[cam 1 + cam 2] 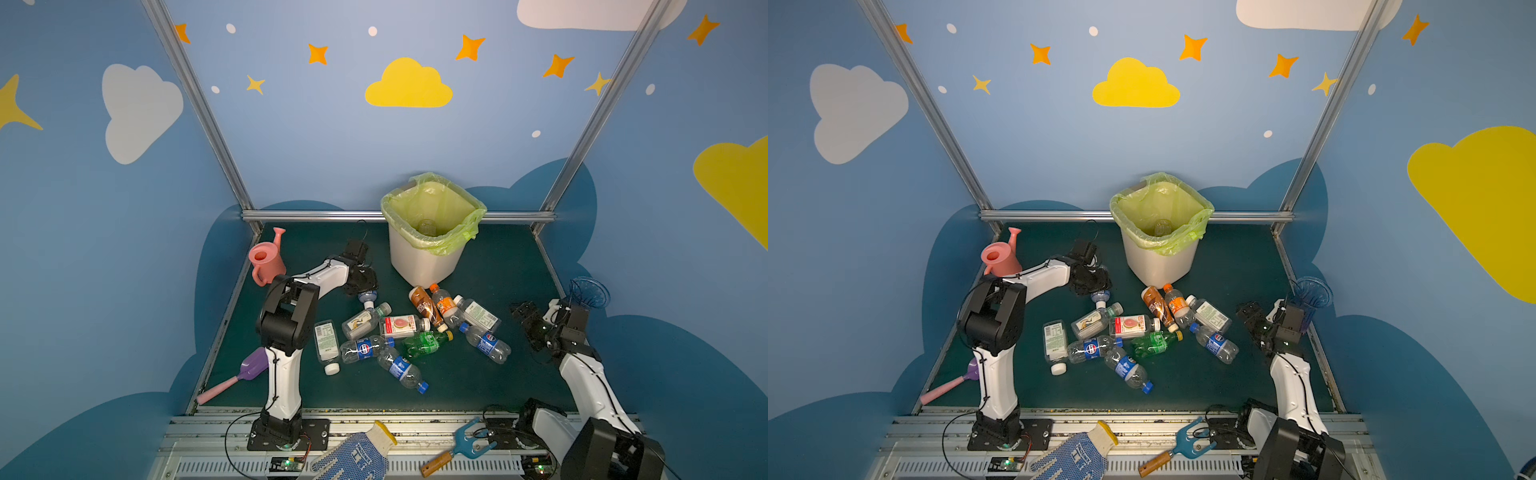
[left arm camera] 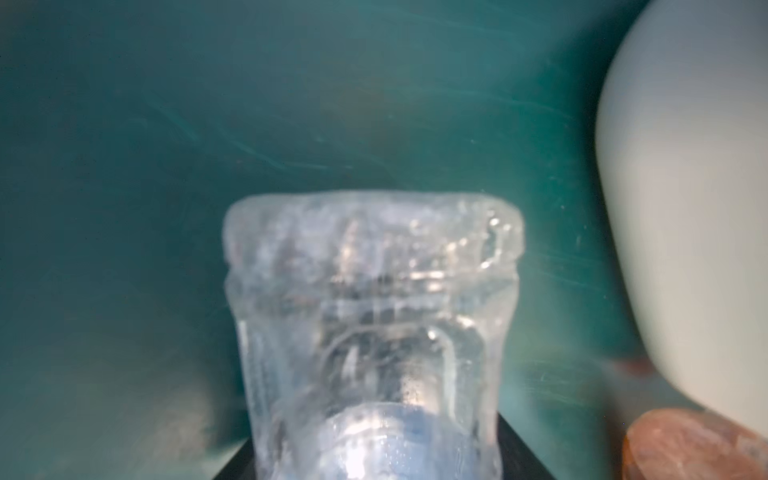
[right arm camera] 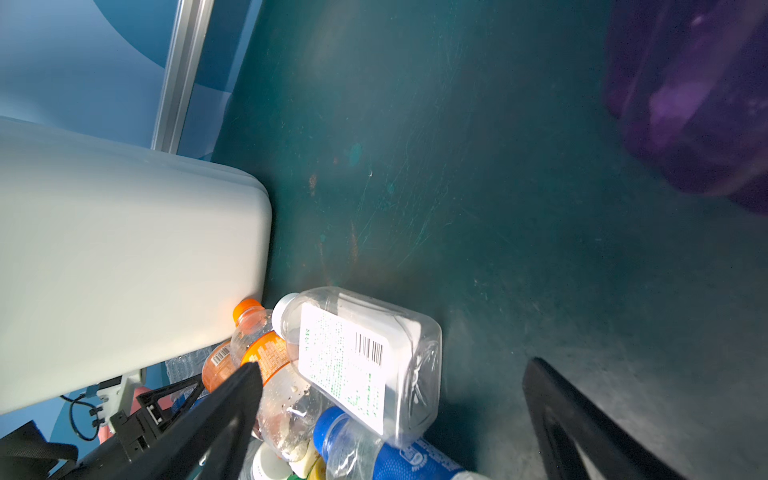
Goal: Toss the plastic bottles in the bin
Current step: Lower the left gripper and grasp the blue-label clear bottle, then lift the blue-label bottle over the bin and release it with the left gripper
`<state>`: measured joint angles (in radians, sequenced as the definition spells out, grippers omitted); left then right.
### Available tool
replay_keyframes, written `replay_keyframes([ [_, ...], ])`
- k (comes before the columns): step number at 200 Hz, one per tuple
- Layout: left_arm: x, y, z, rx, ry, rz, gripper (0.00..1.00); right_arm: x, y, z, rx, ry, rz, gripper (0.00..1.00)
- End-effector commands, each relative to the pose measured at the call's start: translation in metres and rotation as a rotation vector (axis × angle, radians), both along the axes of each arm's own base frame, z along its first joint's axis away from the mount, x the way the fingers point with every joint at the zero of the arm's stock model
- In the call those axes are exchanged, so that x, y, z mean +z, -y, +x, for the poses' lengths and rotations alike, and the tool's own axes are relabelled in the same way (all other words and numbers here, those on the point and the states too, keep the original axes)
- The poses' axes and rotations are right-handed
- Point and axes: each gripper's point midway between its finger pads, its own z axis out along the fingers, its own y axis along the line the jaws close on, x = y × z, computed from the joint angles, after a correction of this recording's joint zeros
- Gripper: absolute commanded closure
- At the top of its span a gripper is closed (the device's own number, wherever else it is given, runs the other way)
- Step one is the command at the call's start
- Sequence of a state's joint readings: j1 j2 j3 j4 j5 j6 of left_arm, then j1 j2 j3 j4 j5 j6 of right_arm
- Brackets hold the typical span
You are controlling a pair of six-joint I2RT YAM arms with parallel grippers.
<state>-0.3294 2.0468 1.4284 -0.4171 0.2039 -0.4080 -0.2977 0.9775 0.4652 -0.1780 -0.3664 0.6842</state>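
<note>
Both top views: high above the near edge, looking down across my whole tabletop (image 1: 478, 386) toward the far wall (image 1: 353, 145); almost identical coverage. My left wrist view: very close on a clear bottle (image 2: 370, 311). My right wrist view: low, facing the bin (image 3: 124, 257).

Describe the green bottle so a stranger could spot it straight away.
Find the white bin with its yellow-green bag at the back of the table. In front of it bottles lie scattered; the green bottle lies in their midst, right beside the one with a red-and-white label. It alone has a green body and yellow cap.
</note>
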Motion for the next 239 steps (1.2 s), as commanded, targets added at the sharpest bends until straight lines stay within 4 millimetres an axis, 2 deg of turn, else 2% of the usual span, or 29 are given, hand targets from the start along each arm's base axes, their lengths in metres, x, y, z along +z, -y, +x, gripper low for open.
replay_keyframes([
  [1, 0.005, 0.001, 0.002, 0.006, -0.016, -0.061, 0.42, 0.000, 0.002, -0.001, -0.008, 0.002, -0.011, 0.02],
  [35, 0.035, -0.003, 0.013, 0.049, 0.071, -0.141, 0.44, 0.001, 0.003, -0.002, -0.010, 0.005, -0.014, 0.02],
  [61, 0.080, -0.016, 0.024, 0.101, 0.172, -0.233, 0.45, 0.007, 0.003, 0.001, -0.010, 0.013, -0.014, 0.02],
  [79, 0.143, -0.037, 0.034, 0.155, 0.322, -0.297, 0.45, 0.015, 0.005, 0.004, -0.014, 0.031, -0.020, 0.02],
  [101, 0.249, -0.077, 0.029, 0.228, 0.584, -0.309, 0.44, 0.026, 0.006, 0.006, -0.018, 0.055, -0.025, 0.02],
  [117, 0.334, -0.117, 0.005, 0.339, 0.839, -0.272, 0.42, 0.032, 0.007, 0.007, -0.023, 0.067, -0.031, 0.02],
  [135, 0.419, -0.151, -0.039, 0.464, 1.147, -0.252, 0.40, 0.036, 0.009, 0.006, -0.027, 0.075, -0.040, 0.02],
  [152, 0.468, -0.159, -0.070, 0.492, 1.337, -0.307, 0.40, 0.041, 0.009, 0.005, -0.027, 0.090, -0.045, 0.02],
  [169, 0.487, -0.140, -0.070, 0.405, 1.350, -0.383, 0.40, 0.045, 0.007, 0.004, -0.024, 0.103, -0.044, 0.02],
  [178, 0.483, -0.117, -0.054, 0.349, 1.306, -0.424, 0.39, 0.048, 0.007, 0.003, -0.023, 0.112, -0.044, 0.02],
  [192, 0.469, -0.067, -0.023, 0.226, 1.222, -0.461, 0.37, 0.052, 0.007, 0.002, -0.022, 0.124, -0.046, 0.02],
  [203, 0.445, -0.008, 0.008, 0.076, 1.114, -0.474, 0.33, 0.055, 0.006, 0.002, -0.020, 0.132, -0.046, 0.02],
  [211, 0.425, 0.037, 0.018, -0.052, 0.999, -0.506, 0.32, 0.058, 0.005, 0.002, -0.014, 0.140, -0.045, 0.02],
  [218, 0.423, 0.066, 0.023, -0.133, 0.944, -0.521, 0.29, 0.061, 0.004, 0.001, -0.007, 0.146, -0.046, 0.02],
  [219, 0.419, 0.069, 0.025, -0.139, 0.929, -0.516, 0.29, 0.061, 0.004, 0.001, -0.006, 0.146, -0.046, 0.02],
  [225, 0.422, 0.083, 0.026, -0.181, 0.909, -0.510, 0.25, 0.064, 0.003, 0.000, -0.001, 0.148, -0.051, 0.02],
  [233, 0.433, 0.095, 0.021, -0.219, 0.924, -0.500, 0.17, 0.067, 0.003, -0.002, 0.007, 0.149, -0.062, 0.02],
  [239, 0.446, 0.096, 0.017, -0.225, 0.964, -0.484, 0.04, 0.068, 0.004, -0.003, 0.008, 0.148, -0.073, 0.02],
])
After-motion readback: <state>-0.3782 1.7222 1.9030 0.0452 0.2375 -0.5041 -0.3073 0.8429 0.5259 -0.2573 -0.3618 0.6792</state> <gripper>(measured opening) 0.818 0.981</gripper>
